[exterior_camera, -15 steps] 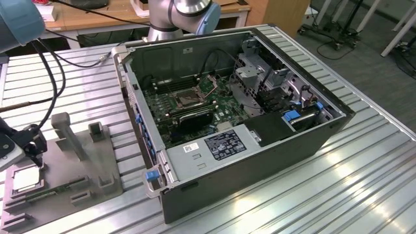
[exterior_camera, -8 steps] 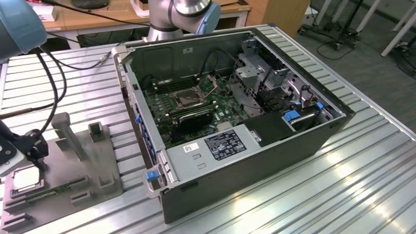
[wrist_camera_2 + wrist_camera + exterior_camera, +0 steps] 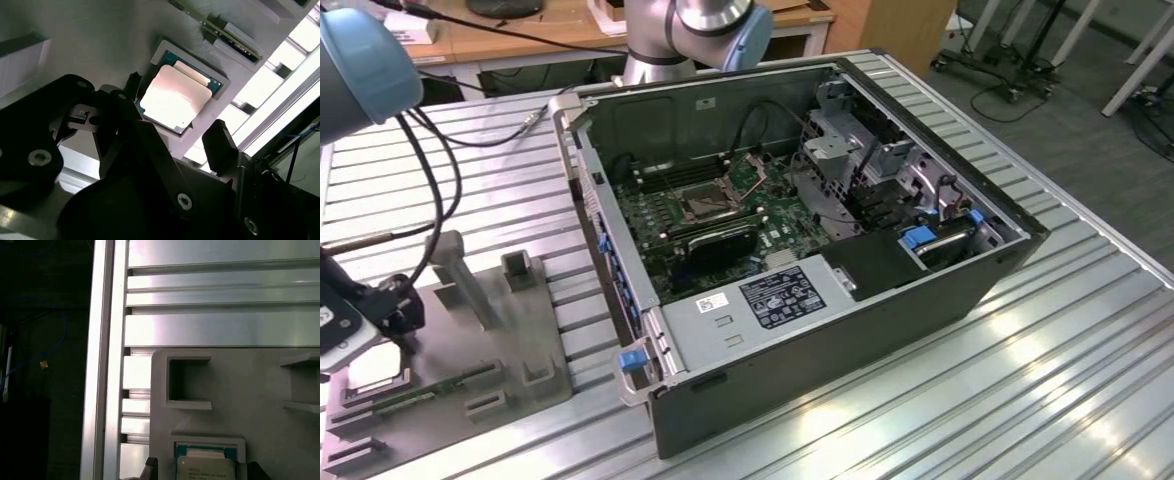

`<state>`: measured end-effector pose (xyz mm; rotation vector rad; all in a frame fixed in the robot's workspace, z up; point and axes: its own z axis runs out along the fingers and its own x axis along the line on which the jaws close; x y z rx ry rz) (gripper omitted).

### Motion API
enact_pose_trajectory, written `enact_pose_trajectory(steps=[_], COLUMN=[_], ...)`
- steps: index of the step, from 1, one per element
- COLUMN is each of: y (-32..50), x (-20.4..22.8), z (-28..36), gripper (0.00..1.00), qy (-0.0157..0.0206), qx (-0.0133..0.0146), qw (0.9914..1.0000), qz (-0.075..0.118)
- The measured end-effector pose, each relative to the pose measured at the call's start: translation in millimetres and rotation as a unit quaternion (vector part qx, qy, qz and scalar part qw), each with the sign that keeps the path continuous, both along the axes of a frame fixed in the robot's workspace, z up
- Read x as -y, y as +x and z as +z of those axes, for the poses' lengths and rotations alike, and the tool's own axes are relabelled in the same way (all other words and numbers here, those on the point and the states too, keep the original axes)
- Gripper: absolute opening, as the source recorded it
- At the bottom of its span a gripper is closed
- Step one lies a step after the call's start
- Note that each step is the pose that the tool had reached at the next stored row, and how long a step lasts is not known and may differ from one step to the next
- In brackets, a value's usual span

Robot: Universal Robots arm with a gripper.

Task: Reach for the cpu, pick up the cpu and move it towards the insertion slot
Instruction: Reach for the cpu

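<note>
Gripper (image 3: 175,107) open, jaws spread to either side of the cpu (image 3: 175,97). The cpu lies flat in its recess in the grey fixture plate (image 3: 90,40), directly beneath the gripper. Insertion slot (image 3: 707,205) is well apart from the gripper, inside the computer case (image 3: 854,330) on the desk (image 3: 1014,400).

One cpu (image 3: 175,97), one insertion slot (image 3: 700,203), one computer case (image 3: 854,330), one fixture plate (image 3: 534,322).
</note>
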<state>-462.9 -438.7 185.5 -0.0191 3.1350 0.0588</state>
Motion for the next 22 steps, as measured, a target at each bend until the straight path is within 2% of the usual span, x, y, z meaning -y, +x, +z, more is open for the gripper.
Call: enact_pose_trajectory(steps=[8, 16, 17, 22], y=[-0.9, -0.9, -0.9, -0.9], x=[1.4, 1.7, 1.7, 1.7], z=[-10.0, -10.2, -10.2, -9.5], gripper=[0.77, 0.75, 0.68, 0.68], qy=[0.0, 0.0, 0.0, 0.0001], qx=[0.0, 0.0, 0.0, 0.0001], qw=[0.99994, 0.99994, 0.99994, 0.99994], qz=[-0.011, -0.011, -0.011, -0.011])
